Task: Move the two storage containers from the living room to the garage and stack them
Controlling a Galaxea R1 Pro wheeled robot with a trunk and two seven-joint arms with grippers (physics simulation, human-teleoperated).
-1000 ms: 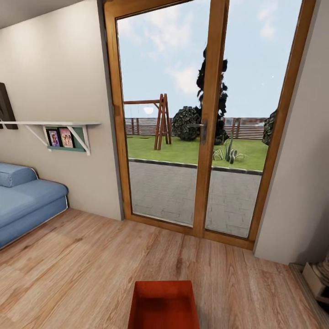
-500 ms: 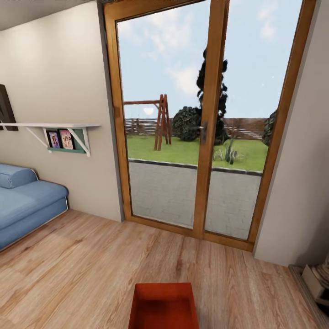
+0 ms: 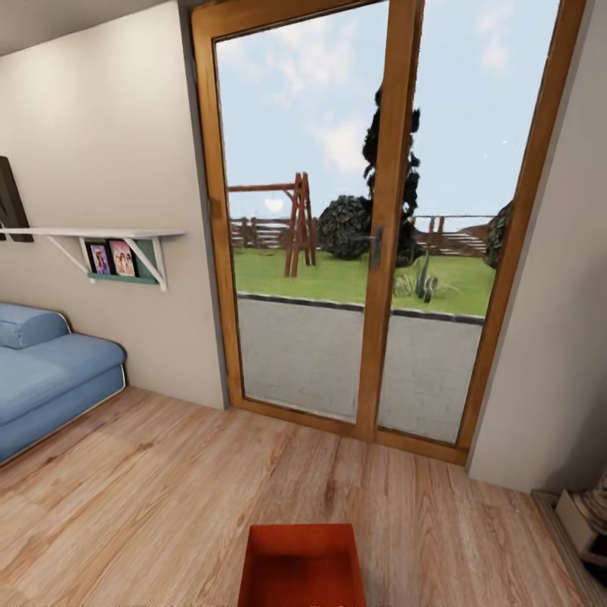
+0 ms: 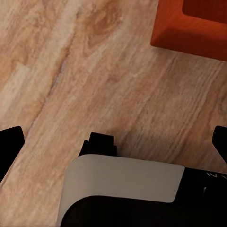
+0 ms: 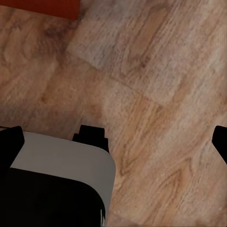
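One red-orange storage container (image 3: 302, 563) sits on the living room's light wood plank floor (image 3: 169, 489), just in front of me at the bottom centre of the head view. Its corner (image 4: 194, 23) lies ahead of my left gripper (image 4: 113, 142), whose black fingertips (image 4: 9, 146) stand wide apart, open and holding nothing. A strip of the container's wall (image 5: 40, 7) appears beyond my right gripper (image 5: 116, 139), also open above bare planks. The second container, the garage and its concrete floor are out of view.
A wooden-framed glass door (image 3: 379, 236) stands straight ahead, a garden beyond it. A blue sofa (image 3: 46, 371) lies at the left under a white wall shelf (image 3: 101, 232). A pale wall corner (image 3: 548, 337) and stacked items (image 3: 586, 514) stand at the right.
The head camera has shifted slightly, so the container sits a little lower at the picture's bottom edge. Nothing was grasped or released.
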